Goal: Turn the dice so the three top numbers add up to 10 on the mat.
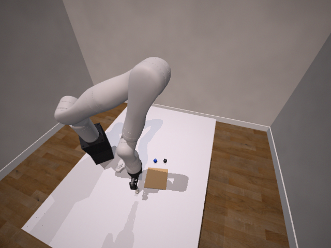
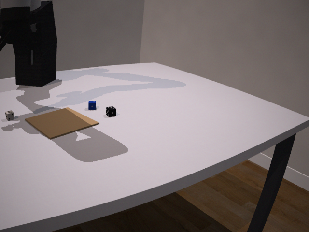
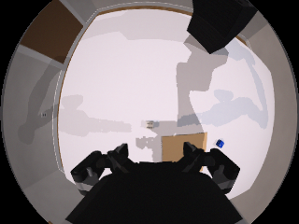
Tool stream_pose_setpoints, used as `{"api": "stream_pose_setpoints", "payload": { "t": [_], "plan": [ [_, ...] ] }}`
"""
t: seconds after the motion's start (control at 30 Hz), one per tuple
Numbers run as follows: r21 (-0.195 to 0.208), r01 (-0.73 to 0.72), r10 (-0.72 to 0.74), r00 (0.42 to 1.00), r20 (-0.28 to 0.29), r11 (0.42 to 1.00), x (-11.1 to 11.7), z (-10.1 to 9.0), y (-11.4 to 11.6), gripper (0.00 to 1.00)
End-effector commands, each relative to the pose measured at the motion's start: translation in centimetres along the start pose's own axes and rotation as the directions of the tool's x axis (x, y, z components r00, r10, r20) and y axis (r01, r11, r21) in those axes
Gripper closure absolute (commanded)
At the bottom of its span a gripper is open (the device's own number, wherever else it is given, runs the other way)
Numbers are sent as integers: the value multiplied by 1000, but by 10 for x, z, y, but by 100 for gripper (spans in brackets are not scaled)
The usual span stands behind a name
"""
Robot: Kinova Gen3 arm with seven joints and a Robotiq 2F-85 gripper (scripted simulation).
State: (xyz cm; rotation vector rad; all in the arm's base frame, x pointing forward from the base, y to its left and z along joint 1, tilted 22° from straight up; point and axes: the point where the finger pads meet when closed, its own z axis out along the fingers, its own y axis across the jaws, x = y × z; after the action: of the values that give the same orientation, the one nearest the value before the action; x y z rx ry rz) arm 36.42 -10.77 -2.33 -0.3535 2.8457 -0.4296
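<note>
The tan mat [image 1: 156,179] lies flat on the white table, with no die on it. A blue die [image 1: 155,160] and a black die [image 1: 165,160] sit on the table just beyond its far edge, apart from each other. A white die [image 1: 136,190] sits on the table off the mat's left side. My gripper [image 1: 133,185] is open and empty, pointing down high above the area of the white die. In the exterior view I see the mat [image 2: 62,122], blue die [image 2: 91,105], black die [image 2: 110,111] and white die [image 2: 9,115]. The wrist view shows open fingers, the white die [image 3: 149,123] and the mat [image 3: 182,146].
The arm's black base block [image 1: 97,146] stands on the table to the left of the mat; it also shows in the exterior view [image 2: 35,42]. A small white part of the arm shows beside its wrist. Wooden floor surrounds the table.
</note>
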Motion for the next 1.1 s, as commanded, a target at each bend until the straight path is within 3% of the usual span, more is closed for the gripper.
{"api": "stream_pose_setpoints", "payload": {
  "t": [0.0, 1.07],
  "plan": [
    [1, -12, 12, 1000, 3, 1000, 5, -3, -5, 0],
    [2, -58, 58, 998, 6, 998, 20, -8, -14, 0]
  ]
}}
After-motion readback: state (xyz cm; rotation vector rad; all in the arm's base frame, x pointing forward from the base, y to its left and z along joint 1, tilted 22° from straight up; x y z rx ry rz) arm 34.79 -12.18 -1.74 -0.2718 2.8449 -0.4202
